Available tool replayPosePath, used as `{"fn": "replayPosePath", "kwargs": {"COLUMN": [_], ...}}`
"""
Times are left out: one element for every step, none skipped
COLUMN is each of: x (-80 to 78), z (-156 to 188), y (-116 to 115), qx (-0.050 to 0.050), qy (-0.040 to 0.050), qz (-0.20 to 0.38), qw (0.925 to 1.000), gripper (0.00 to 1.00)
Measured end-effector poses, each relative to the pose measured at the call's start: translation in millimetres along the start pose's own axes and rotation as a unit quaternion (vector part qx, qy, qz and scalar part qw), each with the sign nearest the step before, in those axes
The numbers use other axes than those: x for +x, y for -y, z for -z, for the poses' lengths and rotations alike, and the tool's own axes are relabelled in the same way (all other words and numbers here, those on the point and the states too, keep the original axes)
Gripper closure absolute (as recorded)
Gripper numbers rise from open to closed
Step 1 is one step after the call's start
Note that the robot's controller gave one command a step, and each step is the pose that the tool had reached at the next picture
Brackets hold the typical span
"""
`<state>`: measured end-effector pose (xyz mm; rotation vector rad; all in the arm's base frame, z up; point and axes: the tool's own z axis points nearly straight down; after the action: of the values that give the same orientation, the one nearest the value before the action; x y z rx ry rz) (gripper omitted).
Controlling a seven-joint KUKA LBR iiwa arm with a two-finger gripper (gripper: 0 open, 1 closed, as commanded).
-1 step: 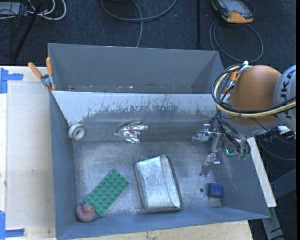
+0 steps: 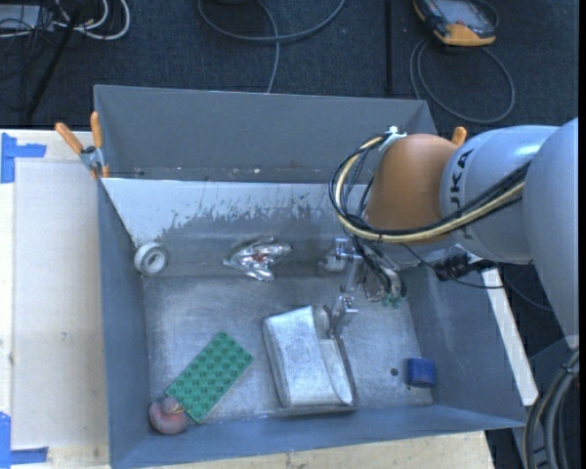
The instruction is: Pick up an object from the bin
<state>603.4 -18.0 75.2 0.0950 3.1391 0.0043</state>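
Note:
My gripper (image 2: 339,283) hangs below the arm's orange cover in the right middle of the bin. It is open, with nothing between its fingers. One fingertip (image 2: 342,313) is just above the far right corner of a grey-white rectangular pad (image 2: 306,358) that lies flat near the front wall. The other fingertip (image 2: 336,254) is over bare floor close to the back slope. A crumpled silver wrapper (image 2: 257,257) lies to the gripper's left, apart from it. A small blue block (image 2: 421,371) sits at the front right.
A green studded plate (image 2: 210,375) lies at the front left, with a pinkish ball (image 2: 168,416) at its lower end in the corner. A white tape roll (image 2: 150,259) rests at the back left. The arm and its cables cover the bin's right side.

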Motion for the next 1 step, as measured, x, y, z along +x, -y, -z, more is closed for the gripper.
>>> {"fn": "replayPosePath", "kwargs": {"x": [29.6], "z": [14.2], "y": [-44.5], "qx": [0.000], "qy": [-0.0019], "qz": [-0.022], "qw": [0.9998], "gripper": [0.00]}}
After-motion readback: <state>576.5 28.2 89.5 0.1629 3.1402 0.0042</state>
